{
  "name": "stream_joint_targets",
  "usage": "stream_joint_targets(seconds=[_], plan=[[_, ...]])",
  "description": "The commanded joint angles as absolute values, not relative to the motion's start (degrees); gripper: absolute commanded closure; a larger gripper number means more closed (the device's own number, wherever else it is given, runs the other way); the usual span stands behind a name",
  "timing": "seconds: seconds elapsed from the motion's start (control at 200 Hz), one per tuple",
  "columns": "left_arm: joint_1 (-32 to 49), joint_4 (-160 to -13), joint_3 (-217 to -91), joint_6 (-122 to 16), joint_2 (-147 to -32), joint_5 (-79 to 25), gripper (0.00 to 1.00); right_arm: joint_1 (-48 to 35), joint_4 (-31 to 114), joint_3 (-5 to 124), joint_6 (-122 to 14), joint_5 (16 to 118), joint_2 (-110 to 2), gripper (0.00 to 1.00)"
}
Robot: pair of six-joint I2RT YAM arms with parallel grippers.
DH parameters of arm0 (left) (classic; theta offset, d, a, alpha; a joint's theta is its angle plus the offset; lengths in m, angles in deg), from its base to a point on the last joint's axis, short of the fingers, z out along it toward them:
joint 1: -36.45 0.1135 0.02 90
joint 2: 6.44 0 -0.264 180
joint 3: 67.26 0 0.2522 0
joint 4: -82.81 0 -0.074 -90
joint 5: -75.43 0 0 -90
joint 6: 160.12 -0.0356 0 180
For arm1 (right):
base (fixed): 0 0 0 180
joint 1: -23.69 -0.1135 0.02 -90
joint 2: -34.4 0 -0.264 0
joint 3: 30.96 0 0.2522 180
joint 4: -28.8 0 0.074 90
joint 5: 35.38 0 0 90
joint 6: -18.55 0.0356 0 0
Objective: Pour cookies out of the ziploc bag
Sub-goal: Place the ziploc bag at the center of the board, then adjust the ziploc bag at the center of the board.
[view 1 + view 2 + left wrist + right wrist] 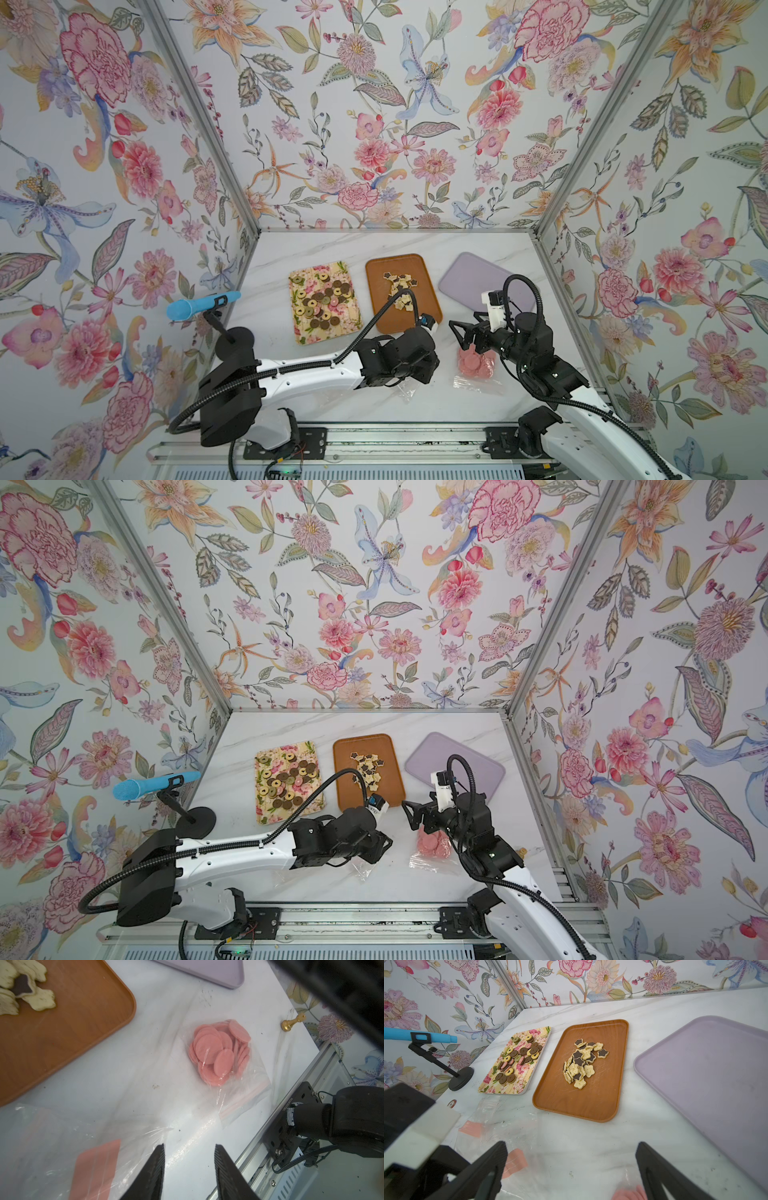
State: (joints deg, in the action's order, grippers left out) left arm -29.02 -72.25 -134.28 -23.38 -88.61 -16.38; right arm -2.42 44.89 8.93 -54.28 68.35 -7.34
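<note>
A clear ziploc bag (245,1084) lies flat on the marble table with a heap of pink disc cookies (216,1051) inside; it also shows in both top views (476,368) (434,845). My left gripper (189,1147) hangs open over the table near that bag, with nothing between its fingers. Beside one of its fingers lies an empty clear bag (62,1142) with a pink label. My right gripper (572,1145) (459,336) stands wide open high over the table beyond the far end of the cookie bag and holds nothing.
Three trays sit at the back: a floral tray (300,336) with ring cookies (322,299), a brown tray (401,324) with star cookies (399,286), and a bare lavender tray (469,274). A blue microphone (203,305) stands at the left. A gold pawn (291,1022) lies by the right wall.
</note>
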Motion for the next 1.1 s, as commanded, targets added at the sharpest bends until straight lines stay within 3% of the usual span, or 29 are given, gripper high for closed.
stream_joint_targets(seconds=[0.0, 0.2, 0.355, 0.556, 0.941, 1.006, 1.091], plan=[[-23.67, -72.64, -130.07, -27.67, -88.54, -19.1, 0.57, -4.35, 42.6, 10.6, -51.73, 67.23, -10.04, 0.0], [-21.38, -77.94, -132.61, -33.74, -89.67, -29.91, 0.6, -8.16, 59.78, 17.12, -45.97, 51.63, -14.05, 0.0], [-22.37, -76.92, -139.26, -35.7, -98.66, -42.04, 0.55, -8.65, 60.4, 13.05, -37.61, 46.11, -10.74, 0.0], [-24.26, -85.45, -140.03, -30.02, -107.85, -49.03, 0.51, -1.78, 60.98, 12.93, -40.52, 53.51, -10.88, 0.0], [-27.53, -93.1, -143.51, -22.48, -115.01, -49.82, 0.51, 14.22, 60.93, 11.83, -45.99, 68.06, -7.09, 0.0], [-27.71, -92.89, -144.46, -22.41, -115.63, -50.07, 0.57, 15.21, 61.0, 11.55, -46.52, 69.08, -6.87, 0.0], [-27.56, -91.68, -145.13, -22.22, -116.11, -49.59, 0.82, 15.86, 60.89, 11.45, -46.93, 69.61, -6.76, 0.0]])
